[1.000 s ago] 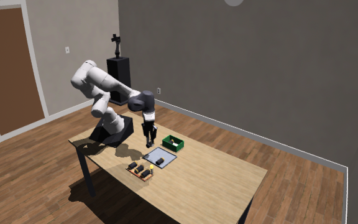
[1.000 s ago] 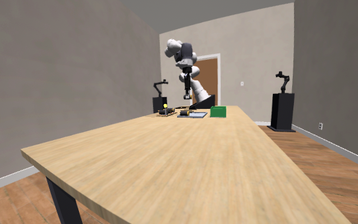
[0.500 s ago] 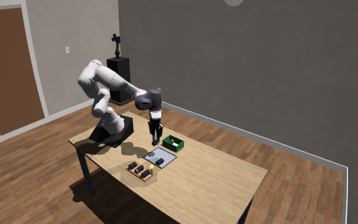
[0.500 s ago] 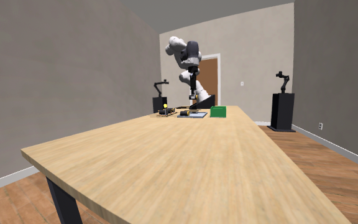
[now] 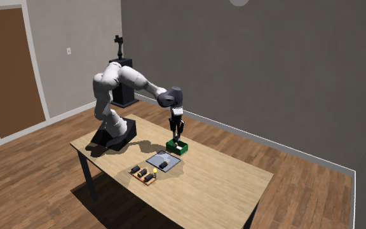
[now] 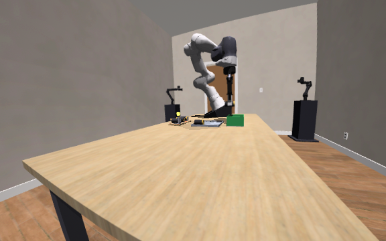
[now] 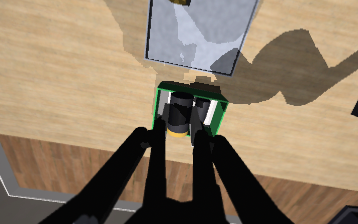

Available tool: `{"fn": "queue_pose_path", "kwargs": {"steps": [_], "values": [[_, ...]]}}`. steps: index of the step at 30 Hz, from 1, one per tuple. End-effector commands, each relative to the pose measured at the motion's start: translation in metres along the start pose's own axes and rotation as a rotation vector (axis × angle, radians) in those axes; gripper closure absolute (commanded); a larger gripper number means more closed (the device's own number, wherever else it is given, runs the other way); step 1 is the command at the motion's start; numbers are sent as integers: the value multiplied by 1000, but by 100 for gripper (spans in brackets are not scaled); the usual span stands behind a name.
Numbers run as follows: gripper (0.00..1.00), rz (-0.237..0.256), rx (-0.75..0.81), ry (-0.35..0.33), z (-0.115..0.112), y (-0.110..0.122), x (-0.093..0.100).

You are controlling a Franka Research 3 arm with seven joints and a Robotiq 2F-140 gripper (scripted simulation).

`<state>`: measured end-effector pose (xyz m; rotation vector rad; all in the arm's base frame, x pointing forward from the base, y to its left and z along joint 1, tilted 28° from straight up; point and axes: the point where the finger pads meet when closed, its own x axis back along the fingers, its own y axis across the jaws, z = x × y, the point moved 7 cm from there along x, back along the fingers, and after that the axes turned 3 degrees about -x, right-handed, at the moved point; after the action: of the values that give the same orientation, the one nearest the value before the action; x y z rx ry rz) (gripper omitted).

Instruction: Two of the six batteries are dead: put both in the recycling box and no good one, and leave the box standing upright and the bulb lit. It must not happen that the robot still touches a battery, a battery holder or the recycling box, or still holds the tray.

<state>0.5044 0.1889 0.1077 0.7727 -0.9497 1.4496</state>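
Supporting the whole setup, the wooden table (image 5: 221, 178) (image 6: 193, 161) (image 7: 55, 90) carries the green recycling box (image 5: 182, 150) (image 6: 235, 120) (image 7: 221, 117) upright near one long edge. The white arm (image 5: 132, 76) (image 6: 200, 67) reaches out until its black gripper (image 5: 176, 138) (image 6: 230, 103) (image 7: 179, 112) points down over the box, closed around a black battery (image 7: 181, 107) with a yellow end. The shallow tray (image 5: 157, 157) (image 6: 213, 124) (image 7: 200, 50) lies just beside the box, and the battery holder (image 5: 147, 182) (image 6: 179, 124) sits on the tray's far side from it. Inside the box lies one battery (image 5: 175, 144) (image 7: 203, 106); next to the box, on the tray, lies another battery (image 5: 164, 165) (image 6: 198, 122) (image 7: 180, 2). Farther from the box, three batteries (image 5: 142, 172) (image 6: 179, 119) fill the holder, whose small bulb (image 5: 155, 170) (image 6: 178, 114) glows yellow. Whether the held battery touches the box, I cannot tell.
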Motion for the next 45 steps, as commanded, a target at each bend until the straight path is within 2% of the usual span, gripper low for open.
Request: {"fn": "queue_pose_path", "kwargs": {"steps": [1, 6, 33, 35, 39, 45], "values": [[84, -8, -51, 1, -24, -3, 1], [84, -8, -51, 1, -35, -6, 1], [84, -8, -92, 1, -36, -6, 0], [84, -8, -92, 1, -36, -6, -10], [84, -8, -92, 1, -36, -6, -46], [84, -8, -92, 1, -36, -6, -49]]}}
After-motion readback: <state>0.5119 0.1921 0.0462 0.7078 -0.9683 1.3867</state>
